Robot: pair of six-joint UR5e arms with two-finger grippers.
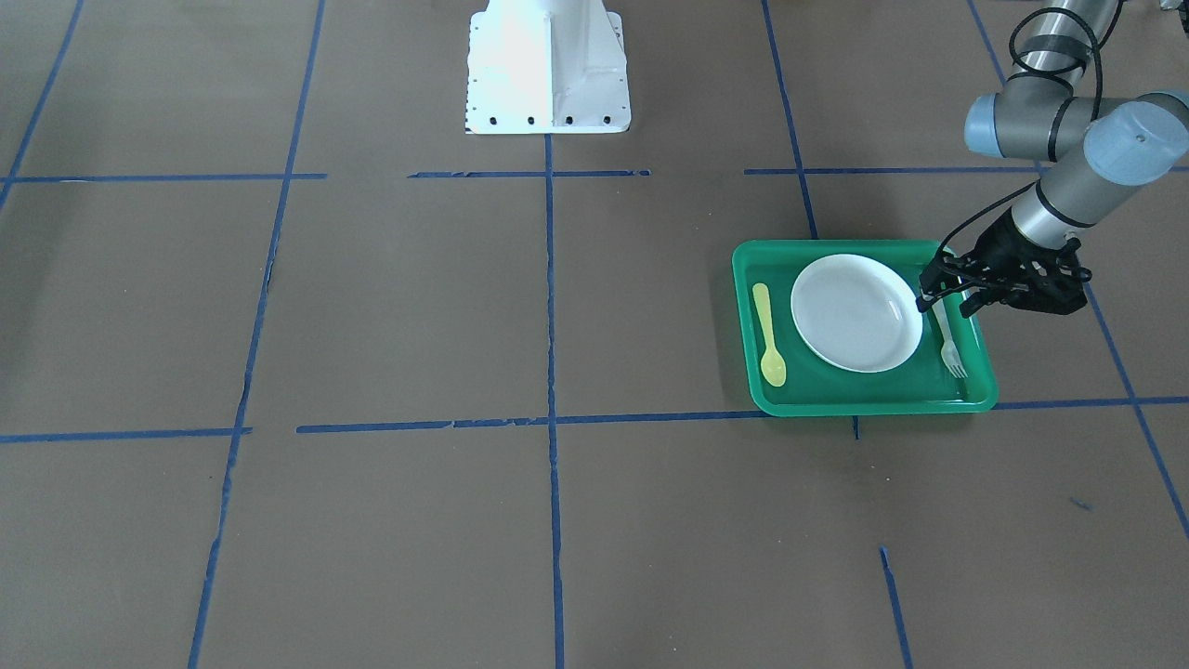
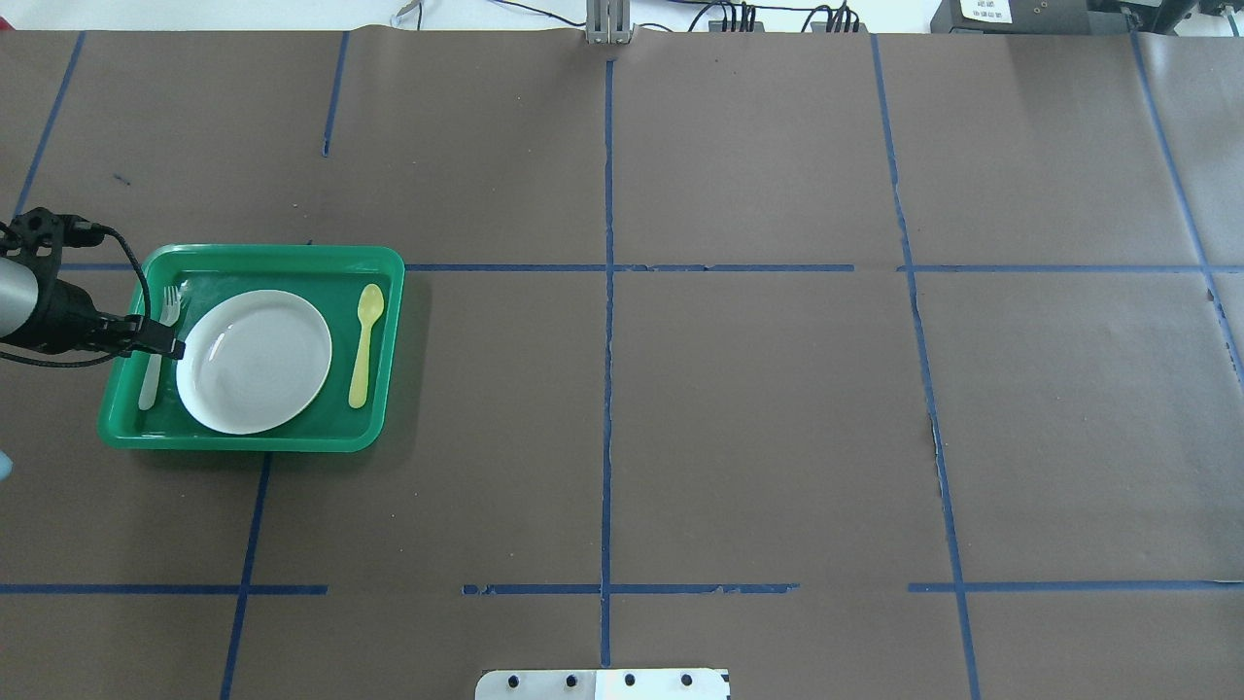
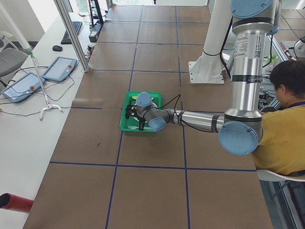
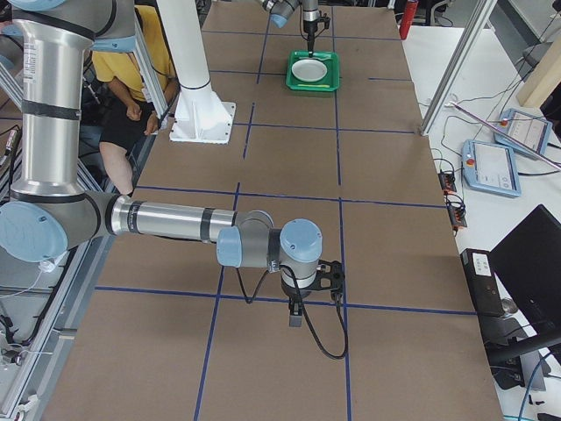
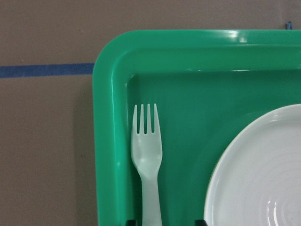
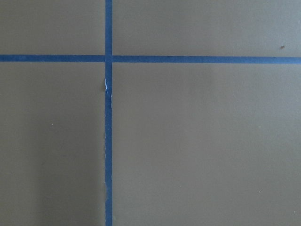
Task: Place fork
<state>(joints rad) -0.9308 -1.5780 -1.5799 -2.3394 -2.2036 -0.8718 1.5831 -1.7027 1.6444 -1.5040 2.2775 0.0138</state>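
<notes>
**Status.** Fork lies flat on the tray floor, tines toward the far end from the robot. It sits in the narrow strip between the tray wall and the plate, touching neither as far as I can see. Spoon is on the plate's other side.

**L gripper**. It hangs low over the handle end with the fingers about half open. The wrist view shows the two tips either side of the handle, handle nearer the wall-side tip, nothing clamped. Placement looks done, approx.; retract is likely what's left.

**R gripper**. It is parked well apart over bare table. Can't tell if its fingers are apart or closed.

**Hazards on retract:**
- Wall-side tip is v. close to the handle. A slanted lift could catch it and flick or drag the light fork.
- Other tip is near the plate rim. A sideways drift could nudge the plate onto the fork.
- Low exit over the tray wall could clip the rim and shift the tray w/ contents.

Lift straight up first.
</notes>
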